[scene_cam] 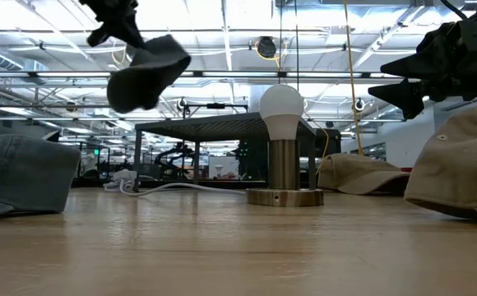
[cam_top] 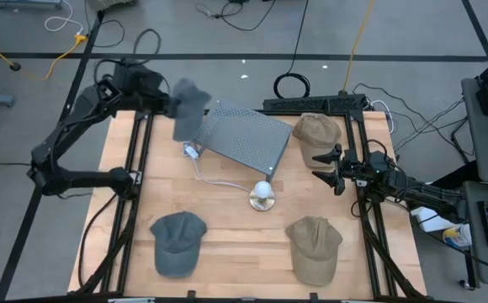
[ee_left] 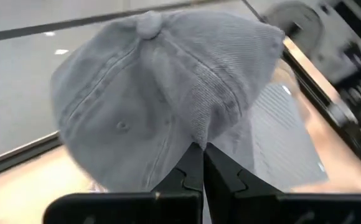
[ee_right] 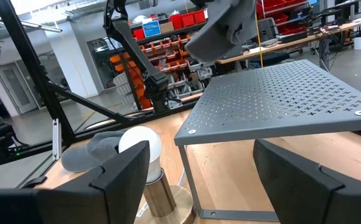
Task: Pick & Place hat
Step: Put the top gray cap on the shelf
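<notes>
Unmarked grey hat (ee_left: 162,93), left tool (ee_left: 203,163)

The whole light wooden table (cam_top: 227,252) is seen from straight above in the high view. In the low view, the table is looked across from its own top, toward the room behind. A soft grey cloth hat (ee_left: 168,93) is seen very close in the left wrist view. The white round lamp bulb (ee_right: 140,146) and grey metal shelf with holes (ee_right: 280,99) are shared by the right wrist, high and low views.
</notes>
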Motion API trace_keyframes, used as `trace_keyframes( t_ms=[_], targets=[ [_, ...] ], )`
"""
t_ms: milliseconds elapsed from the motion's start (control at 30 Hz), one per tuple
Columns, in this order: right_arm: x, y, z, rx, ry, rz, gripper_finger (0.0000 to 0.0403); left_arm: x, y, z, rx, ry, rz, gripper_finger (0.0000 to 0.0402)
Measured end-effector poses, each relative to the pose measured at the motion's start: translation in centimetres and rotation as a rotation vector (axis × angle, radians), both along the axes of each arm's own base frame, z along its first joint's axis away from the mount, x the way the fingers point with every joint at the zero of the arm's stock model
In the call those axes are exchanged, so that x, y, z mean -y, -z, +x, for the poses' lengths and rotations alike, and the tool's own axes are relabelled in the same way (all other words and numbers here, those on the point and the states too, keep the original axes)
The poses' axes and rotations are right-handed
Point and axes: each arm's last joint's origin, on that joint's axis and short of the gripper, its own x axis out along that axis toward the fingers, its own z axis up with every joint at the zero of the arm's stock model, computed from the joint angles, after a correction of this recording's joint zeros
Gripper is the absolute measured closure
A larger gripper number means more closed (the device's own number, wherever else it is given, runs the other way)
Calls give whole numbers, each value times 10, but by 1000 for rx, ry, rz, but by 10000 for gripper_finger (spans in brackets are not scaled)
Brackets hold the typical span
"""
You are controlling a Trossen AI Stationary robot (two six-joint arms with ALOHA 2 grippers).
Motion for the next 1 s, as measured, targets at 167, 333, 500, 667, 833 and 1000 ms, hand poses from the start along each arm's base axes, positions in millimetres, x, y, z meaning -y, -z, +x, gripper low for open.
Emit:
trace_keyframes(
  t_ms=[167,333,500,667,833,1000],
  targets=[
    [0,0,0,0,0,0,124,8,-5,25,-13,187,23,401],
    [0,0,0,0,0,0,124,21,-17,53,-23,343,66,401],
    [0,0,0,0,0,0,124,35,-26,80,-44,485,95,401],
    [0,0,0,0,0,0,124,50,-36,107,-65,613,126,402],
    [0,0,0,0,0,0,124,64,-46,131,-90,728,162,402],
    [0,0,0,0,0,0,124,78,-56,155,-126,843,205,402]
  ],
)
